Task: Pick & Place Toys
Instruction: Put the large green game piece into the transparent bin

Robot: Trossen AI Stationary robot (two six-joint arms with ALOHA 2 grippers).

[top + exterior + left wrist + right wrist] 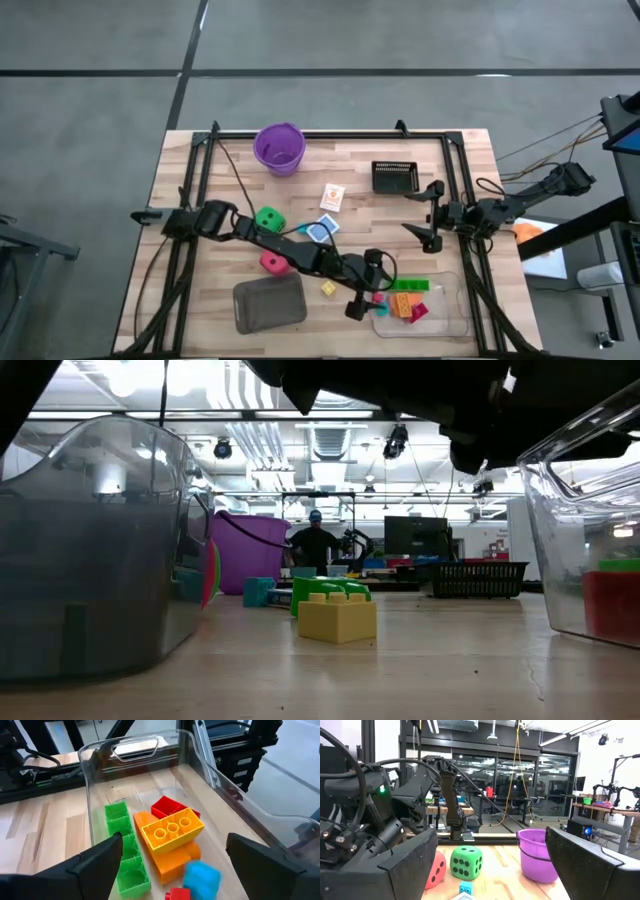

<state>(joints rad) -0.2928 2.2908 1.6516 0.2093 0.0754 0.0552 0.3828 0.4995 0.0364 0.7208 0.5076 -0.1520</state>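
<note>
A clear plastic tray (455, 318) holds the small plastic building bricks (405, 300) — a grey plastic tray (268, 303) lies to its left, a small yellow plastic brick (328, 288) between them.

Left hand (366, 297) spread wide; right hand (432, 217) likewise.

The table (200, 200) was pale wood in jointed strips, matt, its grain showing. The clear tray (145, 750) under the left gripper (170, 865) was glossy transparent plastic, light glinting along its rim. Between that gripper's matt black fingers (95, 865) lay smooth, shiny plastic bricks: an orange brick (172, 830) with its hollow underside up, a green brick (122, 845), a red brick (167, 806) and a blue brick (201, 875). Beside the left arm sat a grey tray (268, 303) of smoky, half-clear plastic. Ahead of the right gripper (490, 865), the green die (466, 862) looked soft and matt, and the purple cup (537, 855) was smooth plastic with a slight sheen.
</note>
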